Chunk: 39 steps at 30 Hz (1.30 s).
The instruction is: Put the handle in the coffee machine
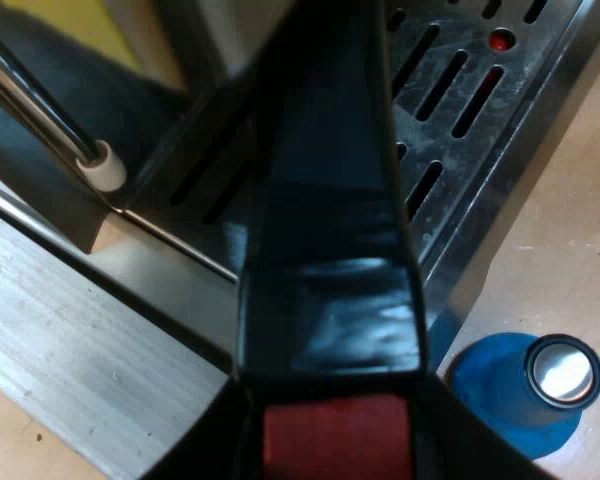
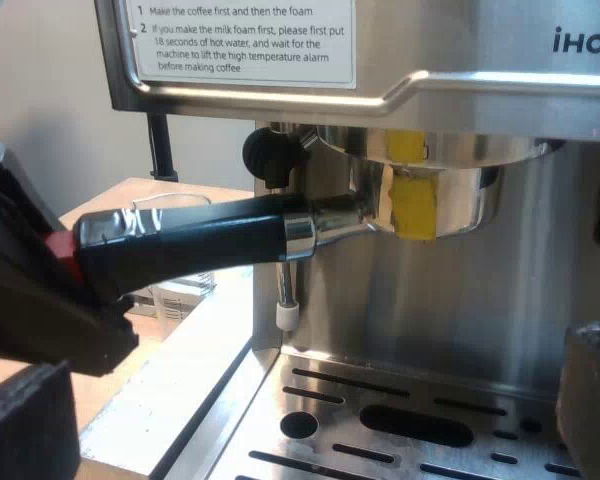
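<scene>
The metal holder point(image 2: 430, 205) sits up in the socket at the espresso machine's point(image 2: 460, 90) front, yellow marks on holder and socket nearly in line. Its dark handle point(image 2: 190, 240) sticks out level over the drip tray. My left gripper point(image 2: 40, 300) is shut on the handle's red end point(image 1: 335, 440), and the handle point(image 1: 325, 230) runs away from the fingers over the slotted tray point(image 1: 450, 90). My right gripper point(image 2: 300, 420) hangs open in front of the tray, with nothing between its fingers point(image 2: 590, 400).
A blue tamper point(image 1: 525, 390) stands on the table beside the drip tray's edge. The steam wand point(image 2: 285, 290) hangs under a black knob point(image 2: 270, 155), close behind the handle. A measuring glass point(image 2: 170, 280) stands on the table beyond the handle.
</scene>
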Motion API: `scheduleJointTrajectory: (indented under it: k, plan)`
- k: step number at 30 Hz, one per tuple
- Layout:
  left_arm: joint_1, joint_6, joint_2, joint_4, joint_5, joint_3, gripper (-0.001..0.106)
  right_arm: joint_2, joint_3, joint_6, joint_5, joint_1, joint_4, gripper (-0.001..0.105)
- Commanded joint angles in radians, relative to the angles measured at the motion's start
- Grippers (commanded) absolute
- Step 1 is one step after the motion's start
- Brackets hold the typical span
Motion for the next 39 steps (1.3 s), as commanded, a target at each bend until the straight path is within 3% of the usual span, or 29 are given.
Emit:
scheduleJointTrajectory:
  k: [1, 6, 30, 39]
  plan:
    - [0.001, 0.001, -0.013, -0.047, 0.06, -0.035, 0.0, -0.001, -0.002, -0.013, -0.002, -0.004, -0.014, 0.105]
    - [0.001, -0.001, -0.013, -0.031, 0.072, -0.077, 0.0, -0.001, -0.002, -0.013, -0.002, -0.004, -0.014, 0.105]
    - [0.001, -0.024, 0.004, -0.068, 0.075, -0.09, 0.0, -0.001, -0.002, -0.013, -0.002, -0.004, -0.014, 0.105]
    - [0.001, -0.077, 0.004, -0.051, 0.157, -0.09, 0.0, -0.001, -0.002, -0.013, -0.002, -0.004, -0.014, 0.105]
